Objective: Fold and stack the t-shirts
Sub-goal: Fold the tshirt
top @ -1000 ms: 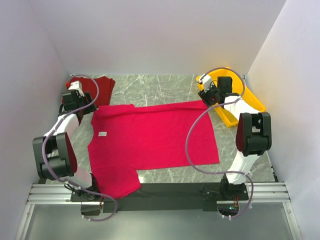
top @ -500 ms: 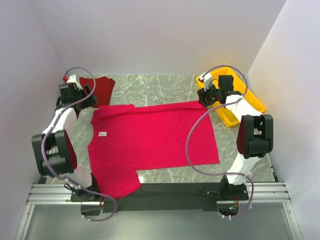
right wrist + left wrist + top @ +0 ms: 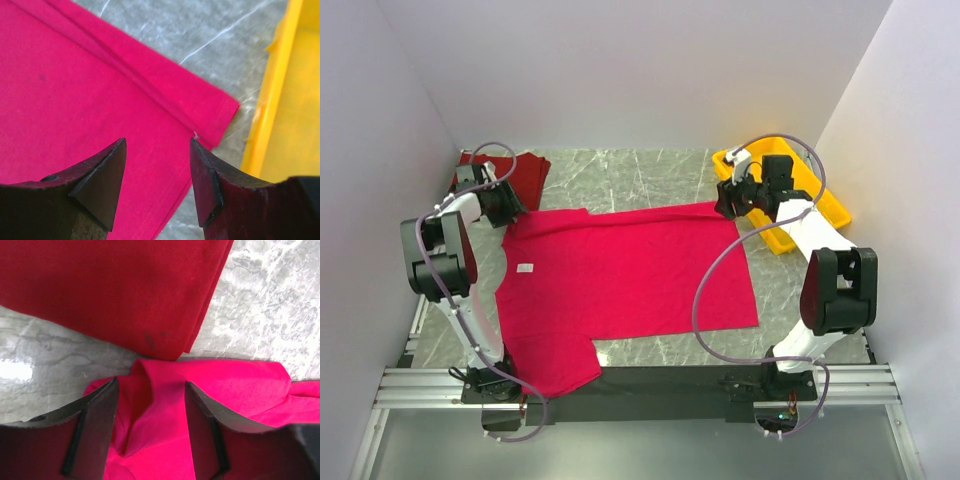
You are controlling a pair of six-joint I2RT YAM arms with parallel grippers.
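A crimson t-shirt (image 3: 620,280) lies spread flat mid-table, its small white tag (image 3: 525,268) near the left side. A darker maroon t-shirt (image 3: 525,172) lies folded at the back left. My left gripper (image 3: 505,205) sits low at the crimson shirt's far left corner. In the left wrist view the left gripper (image 3: 150,390) is open, its jaws either side of a raised crimson fold (image 3: 155,405), with the maroon shirt (image 3: 110,290) just beyond. My right gripper (image 3: 728,200) hovers open over the far right hem corner (image 3: 215,107), nothing gripped between the jaws of the right gripper (image 3: 157,145).
A yellow plastic tray (image 3: 820,200) stands at the back right, close behind the right gripper, and its wall (image 3: 295,100) fills the right of the right wrist view. White walls enclose the marble table (image 3: 620,175) on three sides.
The left gripper has come from beside the maroon shirt down onto the crimson shirt's far left corner, and its arm has leaned forward. The right gripper has shifted slightly.
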